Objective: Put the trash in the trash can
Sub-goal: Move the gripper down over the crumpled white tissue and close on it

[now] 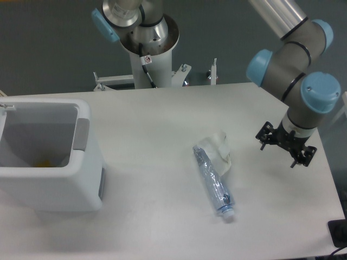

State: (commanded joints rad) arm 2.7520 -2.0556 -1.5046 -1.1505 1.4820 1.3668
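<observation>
A clear bluish plastic bottle (213,180) with a white cap lies on its side near the table's middle, cap toward the front. A whitish crumpled wrapper (221,146) rests against its upper right side. The white trash can (49,154) stands at the left edge, open at the top, with something small and orange at its bottom. My gripper (282,145) hangs over the right part of the table, to the right of the bottle and wrapper, apart from both. Its fingers are spread and hold nothing.
The robot's base column (147,51) and a metal bracket (162,78) stand at the table's back edge. A dark object (339,233) shows at the lower right corner beyond the table edge.
</observation>
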